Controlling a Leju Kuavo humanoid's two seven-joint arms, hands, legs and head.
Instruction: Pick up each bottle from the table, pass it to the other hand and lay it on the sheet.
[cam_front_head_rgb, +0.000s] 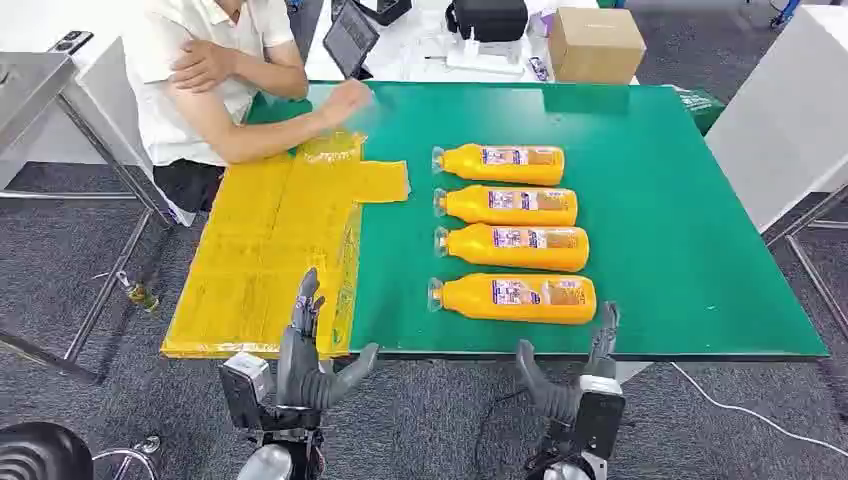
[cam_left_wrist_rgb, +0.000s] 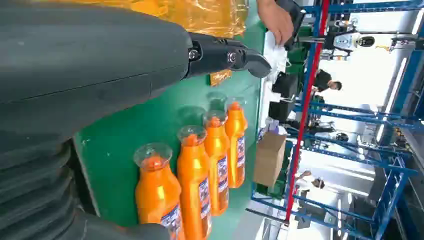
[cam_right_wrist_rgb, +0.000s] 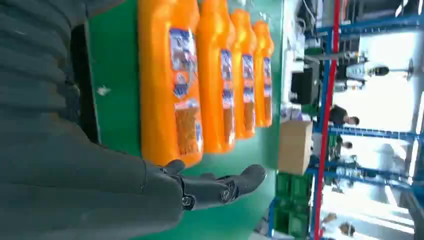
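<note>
Nearest bottle (cam_front_head_rgb: 515, 298): lies on its side on the green table (cam_front_head_rgb: 680, 240), closest of four to the table's near edge; it sits just ahead of the right robot hand (cam_front_head_rgb: 575, 375) and slightly toward the robot's left.
Long axis: runs across the robot's front, cap toward the yellow sheet (cam_front_head_rgb: 265, 250), base toward the right robot hand's side.
Nearer robot hand: the right one, judged from the head view; the left robot hand (cam_front_head_rgb: 310, 355) stands by the sheet's near edge, well apart from the bottle.
Right robot hand state: spread, holding nothing, fingers pointing up beside the table edge.
Left robot hand state: spread, empty, thumb out to the side.
Remaining bottles (cam_front_head_rgb: 505, 200): three more, parallel, in a row farther back, caps the same way.
Bottle appearance: orange body, clear cap, blue-and-white printed label near the middle.
Sheet: yellow, crinkled, lying over the table's left part; a person's hand (cam_front_head_rgb: 345, 100) rests at its far end.
Judged next step: the right robot hand reaches forward over the nearest bottle's body.
</note>
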